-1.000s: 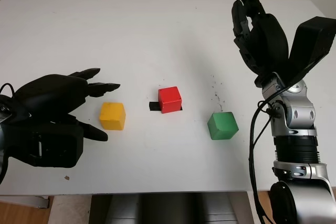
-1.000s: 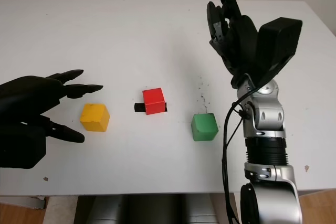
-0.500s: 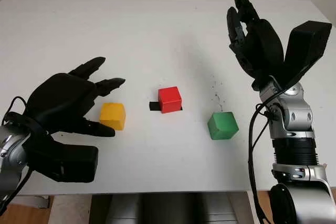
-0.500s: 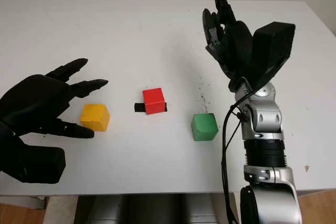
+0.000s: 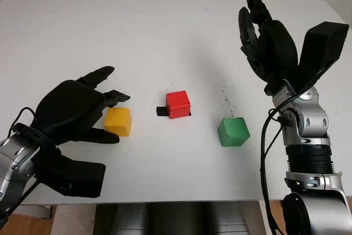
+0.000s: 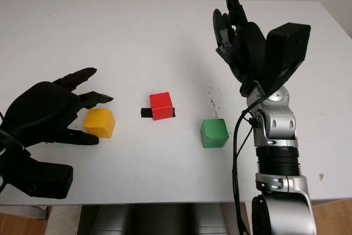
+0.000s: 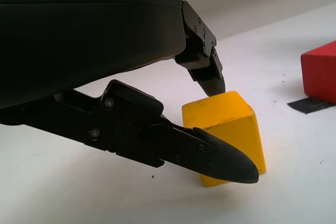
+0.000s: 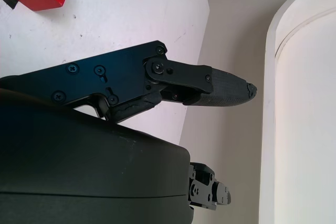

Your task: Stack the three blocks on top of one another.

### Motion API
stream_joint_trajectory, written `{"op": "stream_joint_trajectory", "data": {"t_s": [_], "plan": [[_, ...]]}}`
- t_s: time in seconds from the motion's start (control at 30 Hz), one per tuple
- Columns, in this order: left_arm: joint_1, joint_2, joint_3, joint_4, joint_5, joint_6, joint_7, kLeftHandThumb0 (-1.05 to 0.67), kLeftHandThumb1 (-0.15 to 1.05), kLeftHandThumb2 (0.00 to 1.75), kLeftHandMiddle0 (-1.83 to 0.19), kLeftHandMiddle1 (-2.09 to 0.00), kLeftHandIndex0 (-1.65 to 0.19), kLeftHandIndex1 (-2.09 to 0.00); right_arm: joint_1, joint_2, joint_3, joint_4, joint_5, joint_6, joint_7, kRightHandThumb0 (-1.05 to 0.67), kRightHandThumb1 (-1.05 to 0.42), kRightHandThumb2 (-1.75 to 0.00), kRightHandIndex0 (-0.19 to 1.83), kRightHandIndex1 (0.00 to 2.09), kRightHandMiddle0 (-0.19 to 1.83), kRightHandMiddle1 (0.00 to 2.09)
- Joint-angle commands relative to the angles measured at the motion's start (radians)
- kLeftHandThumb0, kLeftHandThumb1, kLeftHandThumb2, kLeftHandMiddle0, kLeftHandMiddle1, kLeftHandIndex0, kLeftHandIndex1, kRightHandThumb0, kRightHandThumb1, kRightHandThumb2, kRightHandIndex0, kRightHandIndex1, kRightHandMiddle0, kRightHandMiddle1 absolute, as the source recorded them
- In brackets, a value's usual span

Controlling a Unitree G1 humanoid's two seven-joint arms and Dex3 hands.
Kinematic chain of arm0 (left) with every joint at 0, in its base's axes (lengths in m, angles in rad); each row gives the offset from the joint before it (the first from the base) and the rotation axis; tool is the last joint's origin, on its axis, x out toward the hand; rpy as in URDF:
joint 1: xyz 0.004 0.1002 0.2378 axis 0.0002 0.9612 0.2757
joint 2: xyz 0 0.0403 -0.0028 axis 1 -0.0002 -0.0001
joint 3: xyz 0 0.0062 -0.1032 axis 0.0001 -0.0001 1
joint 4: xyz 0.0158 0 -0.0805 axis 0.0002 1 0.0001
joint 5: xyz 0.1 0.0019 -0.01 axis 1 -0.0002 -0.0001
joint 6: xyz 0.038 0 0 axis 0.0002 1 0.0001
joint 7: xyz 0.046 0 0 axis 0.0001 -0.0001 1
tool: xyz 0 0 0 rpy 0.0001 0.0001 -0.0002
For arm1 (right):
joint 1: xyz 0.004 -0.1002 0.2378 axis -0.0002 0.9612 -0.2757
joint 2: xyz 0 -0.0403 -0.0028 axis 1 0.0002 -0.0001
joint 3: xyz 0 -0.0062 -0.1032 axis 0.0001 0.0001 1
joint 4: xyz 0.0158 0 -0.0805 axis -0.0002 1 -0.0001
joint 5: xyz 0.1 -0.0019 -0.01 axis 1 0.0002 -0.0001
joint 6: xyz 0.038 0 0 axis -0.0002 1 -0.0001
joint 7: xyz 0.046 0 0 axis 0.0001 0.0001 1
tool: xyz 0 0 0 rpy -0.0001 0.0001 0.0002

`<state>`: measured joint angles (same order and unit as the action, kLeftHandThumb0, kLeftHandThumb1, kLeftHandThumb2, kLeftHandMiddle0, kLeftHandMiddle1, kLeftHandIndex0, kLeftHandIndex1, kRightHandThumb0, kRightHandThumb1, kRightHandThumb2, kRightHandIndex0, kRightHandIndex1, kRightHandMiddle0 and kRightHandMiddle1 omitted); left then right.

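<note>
Yellow block (image 5: 118,121), left-centre on table (image 5: 165,37): left hand (image 5: 74,108) has closed in, fingers bracketing it, grip not yet closed. Right hand (image 5: 269,42) open, raised upper right. Pickup imminent.

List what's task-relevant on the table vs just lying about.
Job:
- yellow block, left hand open around it, not yet gripping
- red block
- green block
- right hand open, raised above the table's far right

Lying about:
- black tape strip under the red block
- white table
</note>
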<state>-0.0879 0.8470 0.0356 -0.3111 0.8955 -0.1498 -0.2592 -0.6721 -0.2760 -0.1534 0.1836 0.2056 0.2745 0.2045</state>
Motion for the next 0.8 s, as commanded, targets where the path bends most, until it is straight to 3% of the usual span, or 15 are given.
{"op": "stream_joint_trajectory", "data": {"t_s": [0.0,0.27,0.4,0.6,0.77], "plan": [[-0.002,0.002,-0.008,0.002,0.015,0.004,-0.004,-0.82,1.0,0.05,-0.16,-0.06,-0.21,-0.84,0.012,-0.005,-0.009,-0.026,0.002,-0.003,0.001,-0.64,-1.05,-0.56,-0.18,0.05,-0.17,0.04],[-0.005,-0.009,-0.013,0.014,0.012,0.01,-0.021,-0.83,1.02,0.06,-0.17,-0.06,-0.22,-0.87,0.014,-0.004,-0.01,-0.037,0.002,0.008,-0.005,-0.63,-1.05,-0.56,-0.18,0.05,-0.17,0.05],[-0.004,-0.013,-0.015,0.03,0.022,-0.002,0.01,-0.8,1.04,0.06,-0.21,-0.06,-0.22,-1.05,0.016,-0.002,-0.012,-0.042,0.003,0.013,-0.01,-0.63,-1.05,-0.56,-0.18,0.05,-0.18,0.04],[0.001,-0.011,-0.018,0.049,0.036,-0.02,0.059,-0.59,1.05,0.21,-0.26,-0.06,-0.24,-1.23,0.019,-0.003,-0.013,-0.042,0.006,0.011,-0.005,-0.62,-1.05,-0.56,-0.18,0.05,-0.19,0.04],[0.002,-0.027,-0.016,0.071,0.014,-0.028,0.086,-0.52,1.05,0.36,-0.28,-0.06,-0.19,-1.39,0.019,0.001,-0.014,-0.043,0.005,0.014,-0.012,-0.63,-1.05,-0.54,-0.18,0.05,-0.18,0.05]]}}
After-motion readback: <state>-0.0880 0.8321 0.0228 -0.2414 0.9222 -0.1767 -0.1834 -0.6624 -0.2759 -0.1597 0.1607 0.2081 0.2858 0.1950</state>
